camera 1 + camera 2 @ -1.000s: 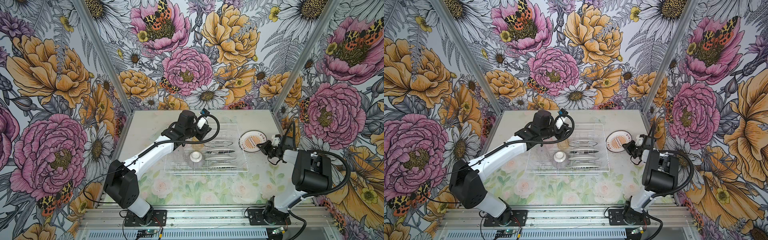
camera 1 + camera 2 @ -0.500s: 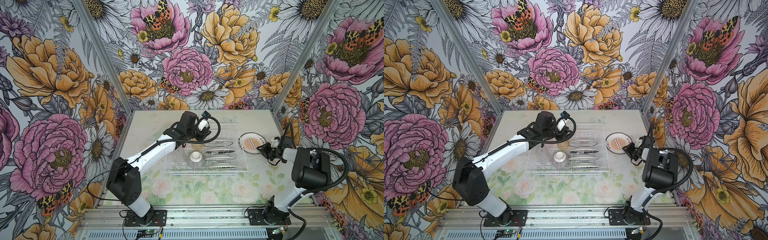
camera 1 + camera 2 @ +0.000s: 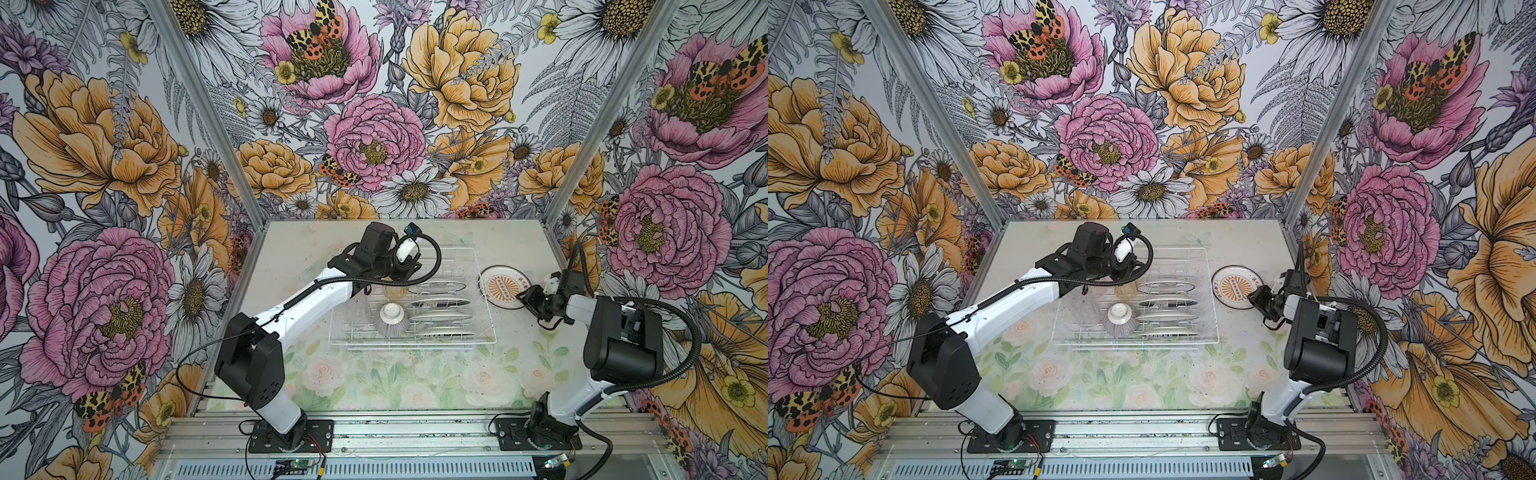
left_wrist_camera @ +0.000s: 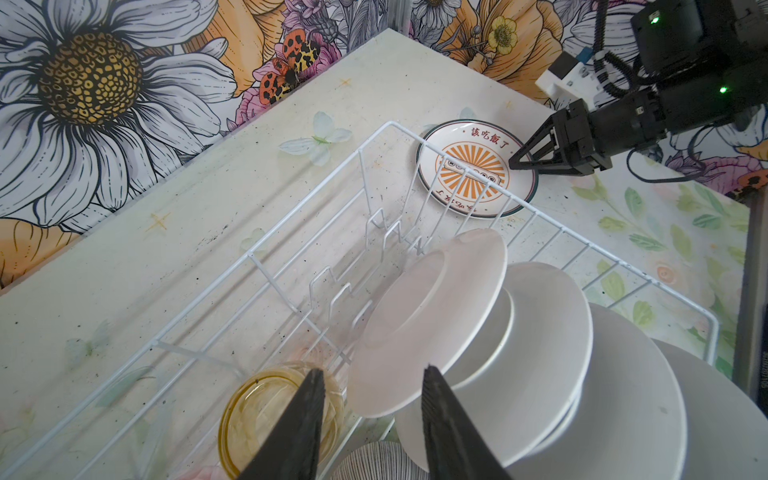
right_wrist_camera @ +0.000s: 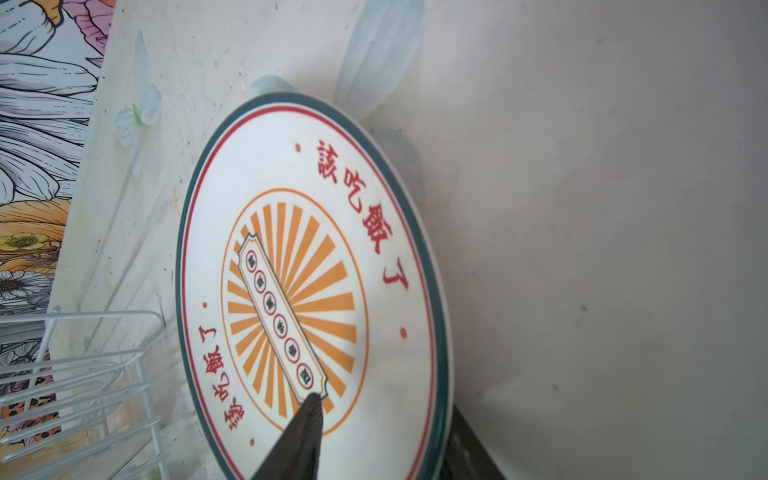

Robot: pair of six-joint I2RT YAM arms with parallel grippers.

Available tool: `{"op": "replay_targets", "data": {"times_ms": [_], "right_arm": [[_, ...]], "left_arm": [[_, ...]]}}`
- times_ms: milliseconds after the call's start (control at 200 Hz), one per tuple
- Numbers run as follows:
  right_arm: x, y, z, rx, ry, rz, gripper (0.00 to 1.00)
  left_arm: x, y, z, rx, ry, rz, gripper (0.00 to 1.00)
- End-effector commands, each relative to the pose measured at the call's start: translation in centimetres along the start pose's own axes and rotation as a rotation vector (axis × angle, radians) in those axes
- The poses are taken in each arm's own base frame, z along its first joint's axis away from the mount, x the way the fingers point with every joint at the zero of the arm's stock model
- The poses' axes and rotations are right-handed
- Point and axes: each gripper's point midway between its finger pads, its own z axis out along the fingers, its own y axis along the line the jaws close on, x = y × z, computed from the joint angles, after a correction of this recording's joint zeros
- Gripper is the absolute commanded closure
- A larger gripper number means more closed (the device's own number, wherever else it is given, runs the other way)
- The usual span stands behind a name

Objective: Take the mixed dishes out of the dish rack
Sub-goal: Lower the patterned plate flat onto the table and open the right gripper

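My right end effector (image 3: pixel 524 296) has let its jaws part since a second ago, while the plate (image 3: pixel 500 286) under it has come down onto the table. It lies face up on the table (image 3: pixel 374 382), just beside the dish rack (image 3: pixel 411 344). So one plate is out, and I judge this step to be the release.

Nearest in the rack sits the ribbed bowl (image 3: pixel 391 320), foot up; behind it is the amber glass (image 4: pixel 266 411); my left end effector (image 4: pixel 372 370) hangs over that glass, half open and holding nothing. Four more plates (image 3: pixel 440 318) stand on edge alongside.

Next, I think, the right should back clear of the rim and the left should move right and close on the rearmost racked plate.

The right wrist view shows one finger over the plate's face and the other outside its rim; the top views are too small for that. The left wrist view shows the racked plates' white backs, which are mere slivers from above.
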Motion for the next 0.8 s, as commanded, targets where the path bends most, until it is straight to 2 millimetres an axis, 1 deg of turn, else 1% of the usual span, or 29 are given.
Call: {"op": "replay_targets", "data": {"times_ms": [0,55,130,205,290,325,370,415,500,550,681,741,796], "right_arm": [[0.4,-0.9,-0.3,0.053,0.007,-0.007,0.55],[0.5,-1.0,-0.4,0.059,0.007,-0.006,0.54],[0.4,-1.1,-0.7,0.068,0.003,-0.003,0.5],[0.3,-1.3,-1.4,0.078,-0.01,-0.001,0.46],[-0.2,-1.3,-2.6,0.083,-0.037,-0.005,0.44],[-0.3,-1.2,-3.1,0.086,-0.046,-0.008,0.44],[-0.6,-0.9,-3.9,0.088,-0.064,-0.017,0.44],[-0.9,-0.5,-4.6,0.09,-0.079,-0.028,0.43],[-1.3,0.9,-5.8,0.065,-0.101,-0.052,0.43],[-1.4,2.0,-6.6,0.048,-0.113,-0.074,0.43],[-1.6,4.4,-8.2,0.02,-0.142,-0.126,0.42],[-1.6,5.6,-8.8,0.0,-0.154,-0.149,0.42],[-1.7,6.8,-9.3,-0.018,-0.165,-0.172,0.42]], "left_arm": [[-0.4,-0.4,0.2,0.028,0.009,0.01,0.61],[-0.3,-0.5,0.4,0.035,0.012,0.009,0.6],[-0.2,-0.5,0.5,0.036,0.015,0.012,0.53],[-0.3,-0.6,0.4,0.039,0.013,0.022,0.53],[-0.4,-0.6,0.3,0.041,0.009,0.025,0.52],[-0.5,-0.7,0.3,0.044,0.009,0.028,0.47],[-0.7,-0.9,0.2,0.048,0.003,0.036,0.37],[-0.9,-1.2,0.1,0.056,0.002,0.048,0.3],[-1.0,-2.1,0.2,0.068,0.011,0.101,0.18],[-0.8,-2.8,0.4,0.073,0.029,0.148,0.14],[0.0,-4.4,1.3,0.09,0.097,0.262,0.15],[0.2,-4.6,1.8,0.09,0.118,0.288,0.17],[0.2,-4.7,2.2,0.097,0.129,0.303,0.22]]}}
